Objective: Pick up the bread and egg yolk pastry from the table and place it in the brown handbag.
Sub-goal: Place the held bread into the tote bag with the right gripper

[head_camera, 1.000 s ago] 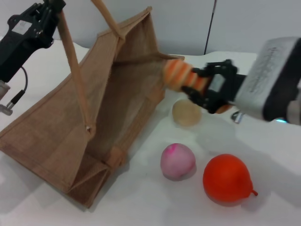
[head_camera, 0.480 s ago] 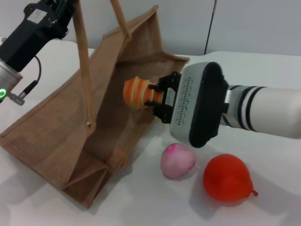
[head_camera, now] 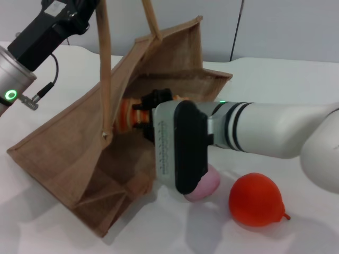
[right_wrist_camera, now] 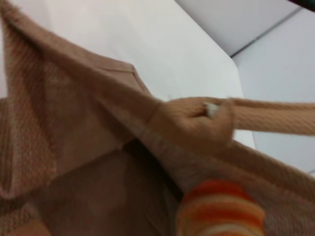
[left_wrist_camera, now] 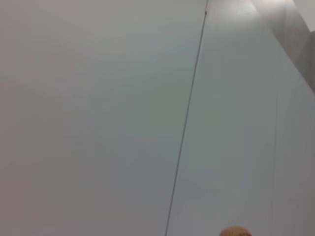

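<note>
The brown handbag (head_camera: 63, 153) lies on its side on the table with its mouth facing right. My left gripper (head_camera: 79, 9) is at the top left and holds the bag's strap handle (head_camera: 104, 63) up taut. My right gripper (head_camera: 135, 114) is inside the bag's mouth, shut on the striped orange-and-cream bread (head_camera: 126, 115). In the right wrist view the bread (right_wrist_camera: 219, 211) shows against the woven inner wall of the bag (right_wrist_camera: 74, 118), below a strap (right_wrist_camera: 275, 118). The egg yolk pastry is hidden behind my right arm.
A pink-topped pale ball (head_camera: 207, 182) peeks out from under my right arm. An orange-red round balloon (head_camera: 258, 200) lies to its right on the white table (head_camera: 296, 74). The left wrist view shows mostly a grey wall.
My right gripper has carried the bread leftward from outside the bag into its mouth. My left gripper has pulled the strap up and to the right. My right arm now covers the pastry.
</note>
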Action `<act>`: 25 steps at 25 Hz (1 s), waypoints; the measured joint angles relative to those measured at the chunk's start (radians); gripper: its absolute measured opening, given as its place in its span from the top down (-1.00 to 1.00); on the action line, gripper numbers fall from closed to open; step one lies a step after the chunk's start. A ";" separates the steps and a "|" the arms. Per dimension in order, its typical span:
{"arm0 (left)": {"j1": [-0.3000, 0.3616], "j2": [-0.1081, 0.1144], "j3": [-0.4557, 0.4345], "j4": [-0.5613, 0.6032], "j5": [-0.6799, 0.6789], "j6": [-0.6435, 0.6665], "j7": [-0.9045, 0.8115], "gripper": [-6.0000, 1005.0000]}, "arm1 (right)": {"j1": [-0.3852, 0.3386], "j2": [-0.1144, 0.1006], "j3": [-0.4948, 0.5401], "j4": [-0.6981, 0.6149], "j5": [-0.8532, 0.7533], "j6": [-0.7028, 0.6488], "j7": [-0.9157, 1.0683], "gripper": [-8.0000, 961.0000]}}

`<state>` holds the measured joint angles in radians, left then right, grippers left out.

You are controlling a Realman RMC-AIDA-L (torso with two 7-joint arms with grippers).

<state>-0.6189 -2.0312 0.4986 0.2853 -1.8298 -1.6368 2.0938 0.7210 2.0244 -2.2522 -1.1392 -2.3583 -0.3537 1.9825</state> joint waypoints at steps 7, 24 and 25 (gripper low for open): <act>-0.017 0.000 0.000 0.001 0.007 -0.002 -0.014 0.75 | 0.107 0.002 -0.137 0.106 0.004 0.132 -0.007 0.35; -0.022 0.002 -0.009 0.006 -0.002 -0.036 -0.026 0.75 | 0.148 0.011 -0.316 0.322 0.009 0.642 0.011 0.35; -0.022 0.002 -0.011 0.006 -0.002 -0.037 -0.026 0.75 | 0.147 0.011 -0.322 0.330 0.010 0.668 0.018 0.31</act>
<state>-0.6408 -2.0293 0.4879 0.2915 -1.8319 -1.6735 2.0677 0.8677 2.0356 -2.5742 -0.8093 -2.3483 0.3145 2.0008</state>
